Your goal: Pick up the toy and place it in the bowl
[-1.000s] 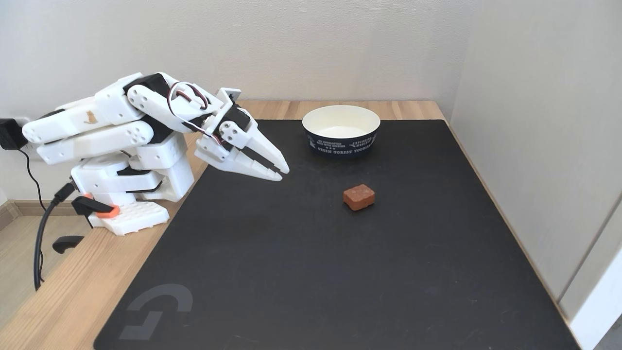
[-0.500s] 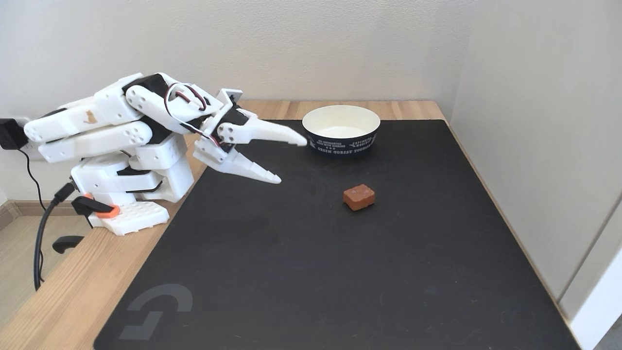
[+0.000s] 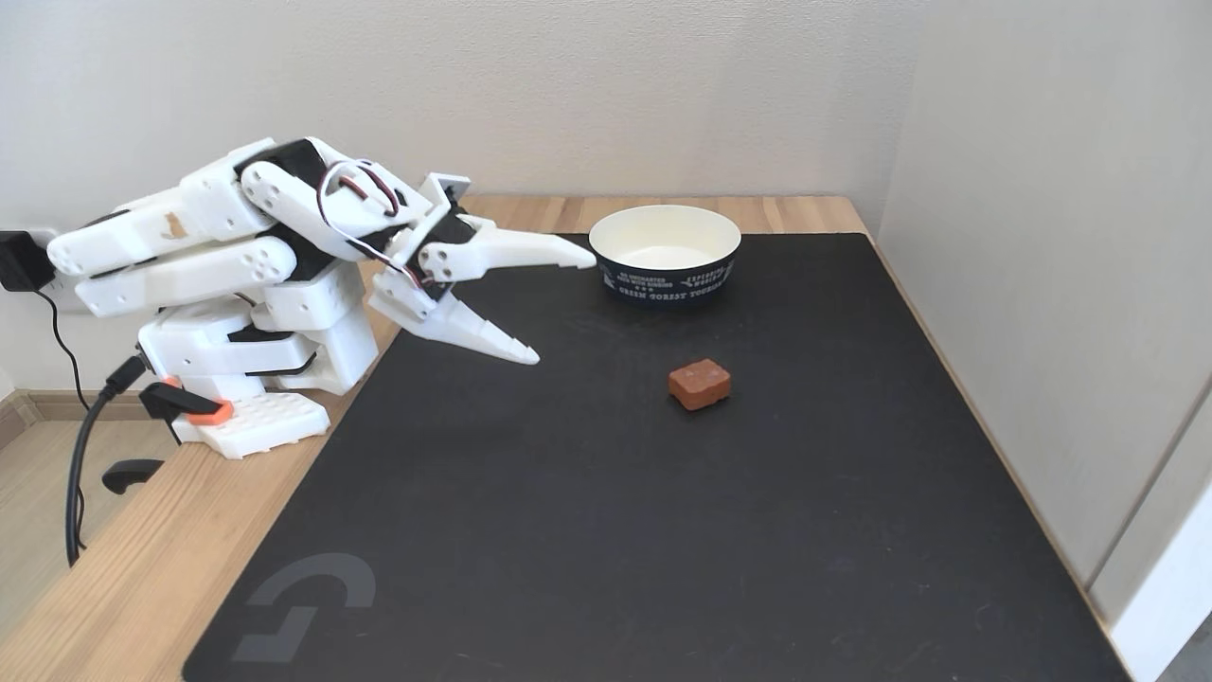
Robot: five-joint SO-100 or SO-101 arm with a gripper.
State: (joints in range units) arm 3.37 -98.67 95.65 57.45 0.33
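While the toy is left lying on the black mat, the claw is held wide, gripping nothing. The bowl is seen just behind.

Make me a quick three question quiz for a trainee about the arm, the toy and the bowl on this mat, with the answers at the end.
1. True or false: the toy lies inside the bowl.
2. How do the jaws of the gripper stand? A) spread wide apart B) closed on the toy C) closed on the bowl's rim
3. Fill in: in the fixed view, the toy sits on the black ____, nearer the camera than the bowl.

Key
1. False: it lies on the mat, apart from the bowl.
2. A: one finger points toward the bowl, the other slants down at the mat, nothing between them.
3. mat
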